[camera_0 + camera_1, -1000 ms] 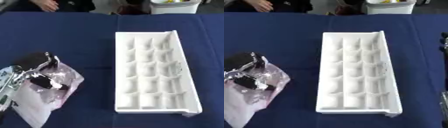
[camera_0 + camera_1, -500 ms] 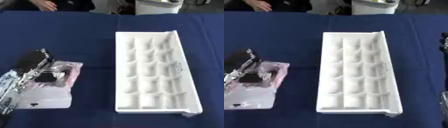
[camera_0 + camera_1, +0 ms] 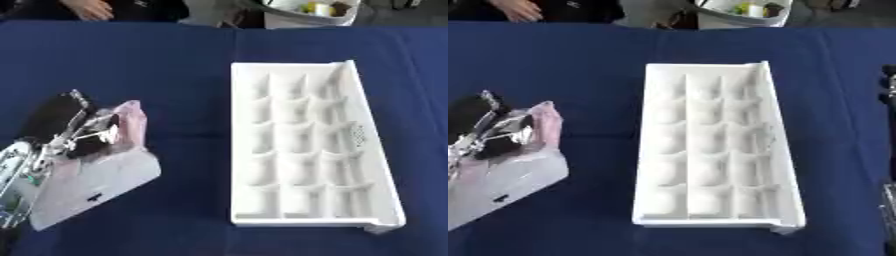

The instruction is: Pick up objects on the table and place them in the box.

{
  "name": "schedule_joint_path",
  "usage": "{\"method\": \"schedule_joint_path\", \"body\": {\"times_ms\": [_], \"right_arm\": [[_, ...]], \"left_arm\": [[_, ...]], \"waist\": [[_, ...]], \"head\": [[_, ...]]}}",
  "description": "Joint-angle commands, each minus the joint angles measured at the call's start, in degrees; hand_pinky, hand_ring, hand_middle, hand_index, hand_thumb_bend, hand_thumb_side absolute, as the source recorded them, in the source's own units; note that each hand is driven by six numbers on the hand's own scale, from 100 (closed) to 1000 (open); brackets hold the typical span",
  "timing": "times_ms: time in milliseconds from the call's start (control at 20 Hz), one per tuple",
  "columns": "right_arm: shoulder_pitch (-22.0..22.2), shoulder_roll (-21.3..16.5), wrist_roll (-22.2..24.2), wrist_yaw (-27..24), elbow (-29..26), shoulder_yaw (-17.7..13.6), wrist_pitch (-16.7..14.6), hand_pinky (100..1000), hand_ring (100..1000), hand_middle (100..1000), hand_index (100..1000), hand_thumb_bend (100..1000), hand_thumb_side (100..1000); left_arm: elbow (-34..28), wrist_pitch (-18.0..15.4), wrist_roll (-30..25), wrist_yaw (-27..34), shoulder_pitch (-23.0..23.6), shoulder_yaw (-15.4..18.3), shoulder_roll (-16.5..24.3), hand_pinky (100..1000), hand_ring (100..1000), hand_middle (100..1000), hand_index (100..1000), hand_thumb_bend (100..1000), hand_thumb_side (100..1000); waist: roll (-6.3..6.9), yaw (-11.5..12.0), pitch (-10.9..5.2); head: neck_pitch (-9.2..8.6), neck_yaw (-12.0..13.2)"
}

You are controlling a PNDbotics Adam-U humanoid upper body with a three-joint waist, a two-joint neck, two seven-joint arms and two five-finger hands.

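Since a second ago your left hand [image 3: 74, 132] has tilted the clear packet [image 3: 92, 182] up a little; fingers curled on its pinkish upper end. Packet lies at the near left, well apart from the white compartmented box [image 3: 302, 150]. Right hand [image 3: 888, 90] shows only as a dark sliver at the right edge; can't tell its fingers. Far edge: a white bin [image 3: 306, 12].

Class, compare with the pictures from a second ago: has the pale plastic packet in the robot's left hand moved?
Yes. The packet has tilted up a little, while the white box stayed put.
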Motion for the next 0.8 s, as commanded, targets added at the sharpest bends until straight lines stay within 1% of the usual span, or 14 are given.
{"method": "schedule_joint_path", "body": {"times_ms": [50,250,300,350,600,800], "right_arm": [[-0.3,-0.7,-0.2,0.1,-0.9,-0.3,-0.1,872,876,837,951,100,901],[-0.2,-0.8,-0.2,0.1,-0.9,-0.3,0.0,872,876,836,951,100,901],[-0.2,-0.8,-0.2,0.2,-0.9,-0.3,0.0,872,876,837,951,100,901],[-0.1,-0.9,-0.2,0.2,-0.8,-0.3,0.0,872,876,836,951,100,901],[0.1,-1.1,-0.2,0.2,-0.8,-0.3,0.0,872,876,836,951,100,900],[0.2,-1.2,-0.2,0.3,-0.7,-0.2,0.0,872,876,836,951,100,900]], "left_arm": [[-2.9,0.4,-0.4,2.4,-0.9,1.1,2.9,100,100,100,172,100,261],[-5.3,1.0,-0.9,7.0,-2.1,1.2,6.2,100,100,100,173,100,273],[-5.9,1.4,-0.8,9.1,-2.7,1.4,7.1,100,100,100,174,100,754],[-6.4,1.8,-0.6,11.2,-3.3,1.6,8.1,100,100,100,174,100,284],[-9.3,2.7,-0.7,21.1,-8.1,1.9,14.7,100,100,100,172,100,299],[-11.7,2.8,-1.9,23.8,-11.6,1.9,18.1,100,100,100,166,100,307]], "waist": [[0.31,-0.1,-0.81],[0.69,-0.2,-0.95],[0.78,-0.2,-1.02],[0.85,-0.2,-1.08],[1.23,-0.1,-1.47],[1.43,-0.1,-1.61]], "head": [[-0.44,-0.2],[-0.4,-0.3],[-0.41,-0.4],[-0.43,-0.4],[-0.47,-0.5],[-0.51,-0.5]]}}
